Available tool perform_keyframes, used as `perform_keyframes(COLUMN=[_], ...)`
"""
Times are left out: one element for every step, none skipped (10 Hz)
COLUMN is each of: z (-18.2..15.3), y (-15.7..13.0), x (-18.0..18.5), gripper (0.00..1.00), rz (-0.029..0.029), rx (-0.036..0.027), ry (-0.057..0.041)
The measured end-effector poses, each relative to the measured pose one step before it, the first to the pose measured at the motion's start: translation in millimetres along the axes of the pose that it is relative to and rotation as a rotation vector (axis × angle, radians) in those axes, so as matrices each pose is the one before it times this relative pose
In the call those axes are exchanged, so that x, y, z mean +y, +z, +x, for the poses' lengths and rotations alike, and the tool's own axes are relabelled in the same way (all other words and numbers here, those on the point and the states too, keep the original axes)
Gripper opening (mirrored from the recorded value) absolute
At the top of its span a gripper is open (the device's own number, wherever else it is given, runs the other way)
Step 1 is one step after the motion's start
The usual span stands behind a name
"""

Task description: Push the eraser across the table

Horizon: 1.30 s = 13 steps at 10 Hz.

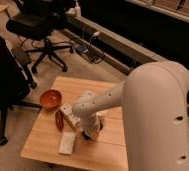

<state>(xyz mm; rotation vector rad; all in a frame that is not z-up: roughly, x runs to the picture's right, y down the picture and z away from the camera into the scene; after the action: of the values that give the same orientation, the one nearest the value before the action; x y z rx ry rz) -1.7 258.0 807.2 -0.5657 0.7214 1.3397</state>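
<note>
The table is low, with a light slatted wood top. My white arm reaches down from the right, and my gripper sits low over the middle of the tabletop, pointing down. A small dark patch shows right under the gripper. It may be the black eraser, but the arm hides most of it. A white printed box lies just left of the gripper. A pale white flat block lies in front of it, to the left.
A red bowl stands at the table's far left corner, with a dark red oblong object beside the box. Black office chairs stand behind and to the left. Cables lie along the low ledge behind.
</note>
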Motion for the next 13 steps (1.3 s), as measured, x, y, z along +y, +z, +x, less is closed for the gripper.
perform_keyframes(z=[-7.43,-9.8,-7.98,-6.89,-9.31,-5.6,-11.84,-7.77,-7.41,-2.34,0.28,0.06,0.12], y=[-1.22,-1.13,-0.79,-0.96,-1.42,-0.83,-2.04,-1.5,-1.28,-0.07,0.75,0.05,0.27], x=[2.42,3.24,3.06,2.77,3.78,2.08,4.78,3.04,2.78,0.8,-0.02,-0.35,0.0], gripper=[0.0,0.0,0.0,0.0,0.0,0.0,0.0,0.0,0.0,0.02,0.05,0.05,0.05], rz=[0.0054,0.0074,0.00447,0.00308,0.0029,0.00175,0.004,0.0037,0.00659,0.00761,0.00596,-0.00011,0.00008], rx=[-0.00661,-0.00778,-0.00599,-0.00599,-0.00859,-0.0051,-0.01149,-0.00748,-0.00596,0.00147,0.00494,0.00021,0.00049], ry=[-0.00717,-0.00975,-0.00724,-0.00588,-0.00625,-0.00308,-0.0072,-0.00491,-0.00545,-0.00259,-0.00059,0.00051,-0.00004])
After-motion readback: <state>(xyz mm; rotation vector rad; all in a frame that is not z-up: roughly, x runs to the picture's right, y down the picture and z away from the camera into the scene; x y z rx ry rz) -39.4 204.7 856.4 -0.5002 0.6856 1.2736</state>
